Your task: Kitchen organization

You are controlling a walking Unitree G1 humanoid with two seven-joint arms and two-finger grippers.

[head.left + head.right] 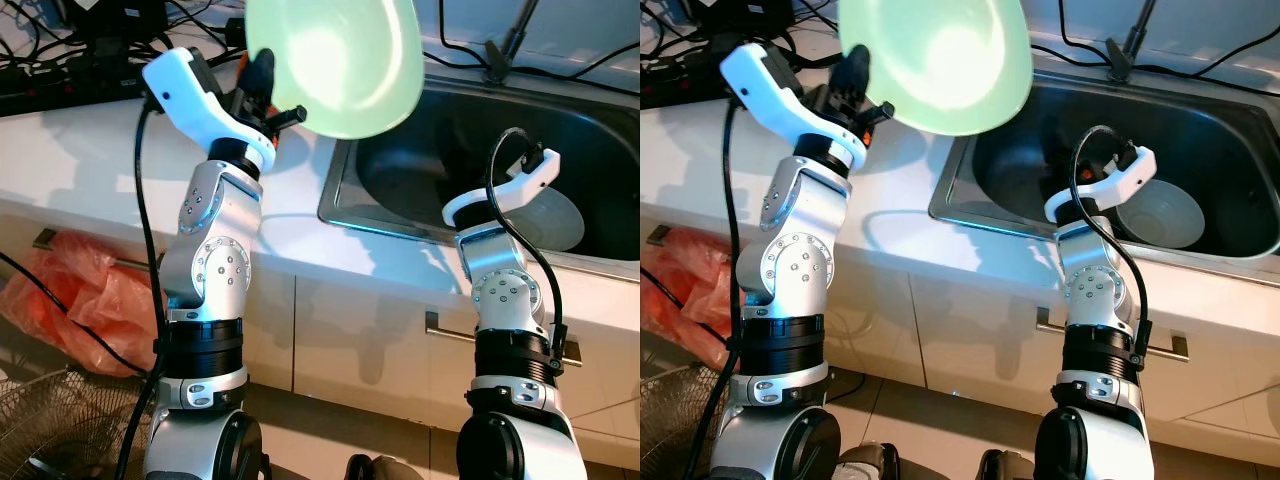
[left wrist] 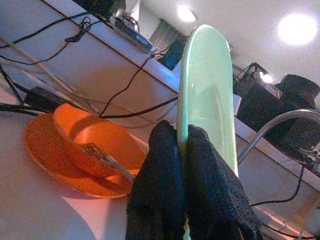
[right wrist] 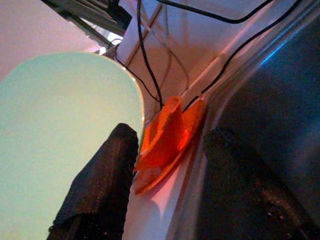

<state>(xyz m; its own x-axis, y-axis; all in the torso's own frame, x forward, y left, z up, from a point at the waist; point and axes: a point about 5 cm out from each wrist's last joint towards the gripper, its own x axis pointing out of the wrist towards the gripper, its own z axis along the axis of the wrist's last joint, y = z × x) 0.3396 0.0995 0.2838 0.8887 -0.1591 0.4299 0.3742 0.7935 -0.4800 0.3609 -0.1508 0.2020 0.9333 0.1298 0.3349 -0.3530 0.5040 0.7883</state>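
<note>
Pale green plate: broad, shallow, glossy, held up on edge above the worktop's sink-side edge, its top cut off in the head views. My left gripper had both black fingers pressed together on its rim, one on each face.

White worktop ran along the wall; stainless sink set into it, dark inside. A grey bowl lay at the sink's bottom, partly hidden behind my right wrist. White cabinet fronts below, with a bar handle. Black cables lay tangled along the worktop's back edge.

My right gripper hung over the sink basin, fingers apart, nothing between them.

Orange bowl sat on an orange plate at the worktop's back edge, just beside the sink rim; a metal utensil lay in the bowl, kind not clear.

Orange plastic bag hung from a cabinet handle.
</note>
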